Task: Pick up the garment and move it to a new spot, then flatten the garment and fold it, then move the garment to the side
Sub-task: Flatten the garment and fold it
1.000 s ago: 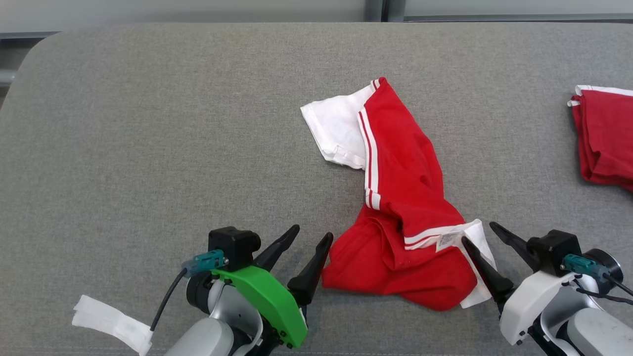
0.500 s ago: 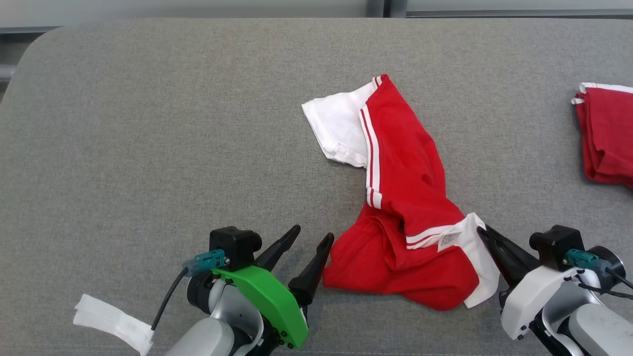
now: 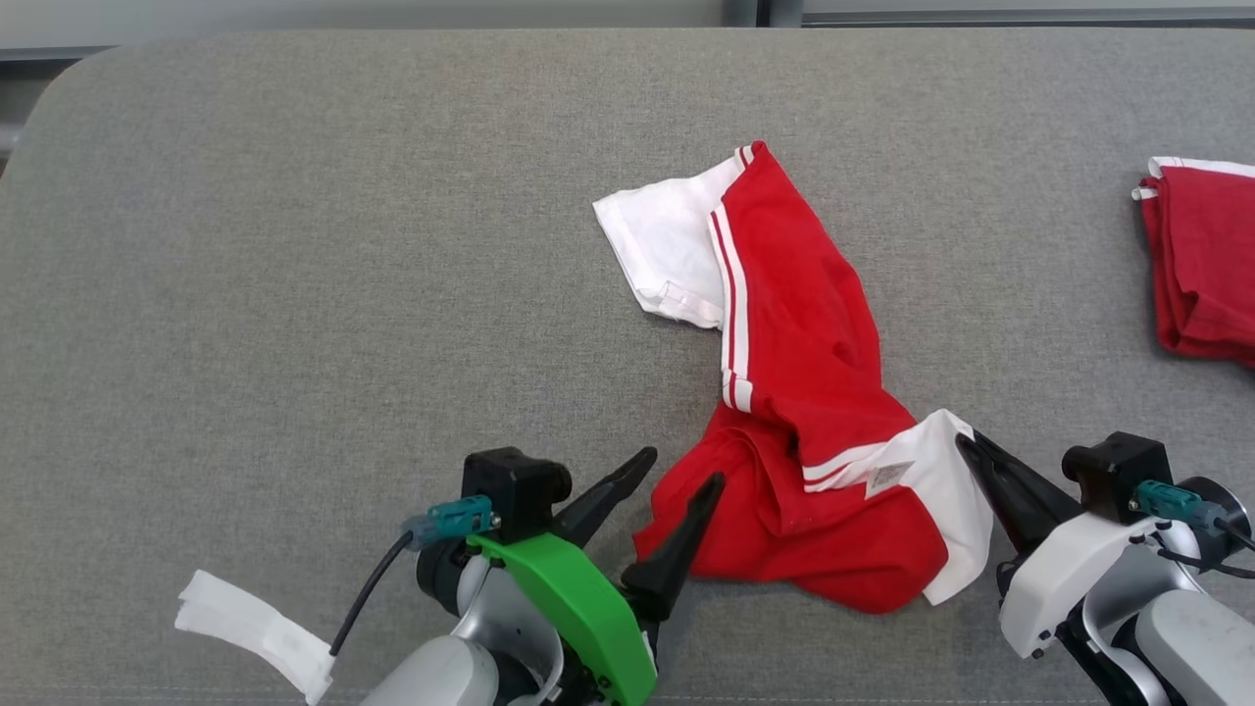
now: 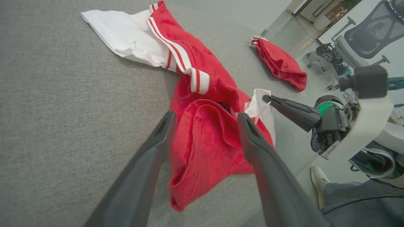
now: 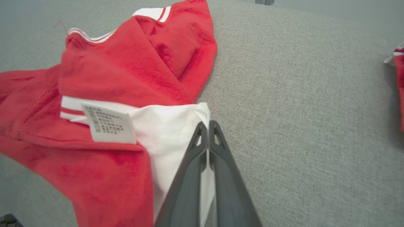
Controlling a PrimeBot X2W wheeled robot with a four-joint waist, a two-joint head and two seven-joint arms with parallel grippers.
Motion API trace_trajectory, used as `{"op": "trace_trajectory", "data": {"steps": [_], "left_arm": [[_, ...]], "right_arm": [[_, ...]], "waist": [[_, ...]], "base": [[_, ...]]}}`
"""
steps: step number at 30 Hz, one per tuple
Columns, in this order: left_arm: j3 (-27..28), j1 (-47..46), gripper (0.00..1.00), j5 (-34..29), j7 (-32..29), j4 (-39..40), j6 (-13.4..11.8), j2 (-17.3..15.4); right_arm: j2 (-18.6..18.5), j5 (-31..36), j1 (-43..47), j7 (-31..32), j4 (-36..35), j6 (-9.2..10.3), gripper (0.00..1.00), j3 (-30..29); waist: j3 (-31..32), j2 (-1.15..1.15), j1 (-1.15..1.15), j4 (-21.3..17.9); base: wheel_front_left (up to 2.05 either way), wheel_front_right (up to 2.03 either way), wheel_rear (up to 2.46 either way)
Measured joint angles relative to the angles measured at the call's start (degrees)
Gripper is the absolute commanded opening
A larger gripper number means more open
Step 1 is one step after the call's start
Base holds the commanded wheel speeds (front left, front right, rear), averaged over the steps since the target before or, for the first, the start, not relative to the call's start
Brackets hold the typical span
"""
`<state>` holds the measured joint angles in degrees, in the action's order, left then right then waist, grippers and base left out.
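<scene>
The garment (image 3: pixel 804 392) is a crumpled red piece with white panels and white stripes, lying at the middle of the grey table (image 3: pixel 294 294). My left gripper (image 3: pixel 684 468) is open at its near left edge. In the left wrist view the two fingers of the left gripper (image 4: pixel 205 116) straddle a red fold of the garment (image 4: pixel 205 148). My right gripper (image 3: pixel 963 441) is shut on the white corner at the garment's near right side. The right wrist view shows the right gripper (image 5: pixel 205 124) pinching that white cloth of the garment (image 5: pixel 126 69), beside a care label (image 5: pixel 109 123).
A second red garment (image 3: pixel 1201 265) lies folded at the table's right edge. A white strip (image 3: pixel 255 632) hangs by my left arm near the table's front edge. A person's foot (image 4: pixel 317 183) and an office chair (image 4: pixel 372 28) are beyond the table.
My right gripper closed on the garment's white corner, which lifted a little. My left gripper moved right, so its open fingers now reach over the garment's red edge.
</scene>
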<state>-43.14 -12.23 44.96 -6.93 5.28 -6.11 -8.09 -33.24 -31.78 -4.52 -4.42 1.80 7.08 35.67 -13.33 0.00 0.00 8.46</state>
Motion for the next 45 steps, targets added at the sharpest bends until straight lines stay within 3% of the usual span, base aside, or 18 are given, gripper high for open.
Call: {"op": "trace_trajectory", "data": {"steps": [5, 14, 30, 31, 32, 33, 34, 37, 39, 40, 45], "left_arm": [[-1.92, -0.91, 1.00, 0.65, -2.60, 2.65, 0.09, 0.54], [-4.46, -0.71, 1.00, 1.75, -6.16, -1.41, 0.09, 1.66], [-5.39, -2.53, 1.00, 1.75, -6.62, -3.68, 0.66, 3.15], [-5.54, -2.54, 0.96, 1.75, -6.62, -3.91, 0.86, 3.18], [-5.71, -2.54, 0.78, 1.76, -6.62, -4.12, 1.20, 3.20], [-5.90, -2.54, 0.53, 1.76, -6.64, -4.30, 1.34, 3.24], [-6.09, -2.55, 0.41, 1.78, -6.65, -4.45, 1.41, 3.26], [-6.48, -2.59, 0.24, 2.36, -6.64, -4.58, 1.94, 3.42], [-6.55, -2.79, 0.04, 2.56, -6.64, -4.69, 2.08, 3.55], [-6.57, -2.96, 0.00, 2.81, -6.60, -4.71, 2.09, 3.56], [-6.56, -3.23, 0.00, 3.35, -6.12, -5.13, 2.57, 3.72]], "right_arm": [[0.01, 0.00, -0.86, 0.01, -0.19, 0.00, 0.00, 0.08], [0.69, 0.01, -2.44, 0.27, -0.41, -0.08, 0.00, 0.25], [1.27, 0.00, -3.25, -0.08, 0.53, -0.48, 0.00, 0.31], [1.27, 0.01, -3.25, -0.08, 0.57, -0.48, 0.00, 0.31], [1.29, 0.00, -3.25, -0.08, 0.65, -0.48, 0.00, 0.31], [1.30, 0.01, -3.25, -0.08, 0.73, -0.48, 0.00, 0.31], [1.30, 0.01, -3.25, -0.08, 0.80, -0.49, 0.00, 0.31], [1.30, 0.00, -3.26, -0.09, 1.10, -0.49, 0.00, 0.32], [1.31, 0.00, -3.26, -0.09, 1.31, -0.51, 0.00, 0.33], [1.31, 0.00, -3.26, -0.10, 1.37, -0.51, 0.00, 0.34], [1.60, 0.00, -3.26, -0.15, 1.56, -0.67, 0.00, 0.41]], "waist": [[-0.58, 0.00, 0.00, -0.67], [-2.24, 0.00, 0.00, -2.41], [-3.10, 0.00, 0.00, -4.27], [-3.10, 0.00, 0.00, -4.29], [-3.10, 0.00, 0.00, -4.30], [-3.09, 0.00, 0.00, -4.31], [-3.08, 0.00, 0.00, -4.32], [-3.02, 0.00, 0.00, -4.32], [-2.96, 0.00, 0.00, -4.29], [-2.92, 0.00, 0.00, -4.27], [-2.70, 0.00, 0.00, -4.22]], "base": [[0.00, 0.00, 0.00], [0.00, 0.00, 0.00], [0.00, 0.00, 0.00], [0.00, 0.00, 0.00], [0.00, 0.00, 0.00], [0.00, 0.00, 0.00], [0.00, 0.00, 0.00], [0.00, 0.00, 0.00], [0.00, 0.00, 0.00], [0.00, 0.00, 0.00], [0.00, 0.00, 0.00]]}}
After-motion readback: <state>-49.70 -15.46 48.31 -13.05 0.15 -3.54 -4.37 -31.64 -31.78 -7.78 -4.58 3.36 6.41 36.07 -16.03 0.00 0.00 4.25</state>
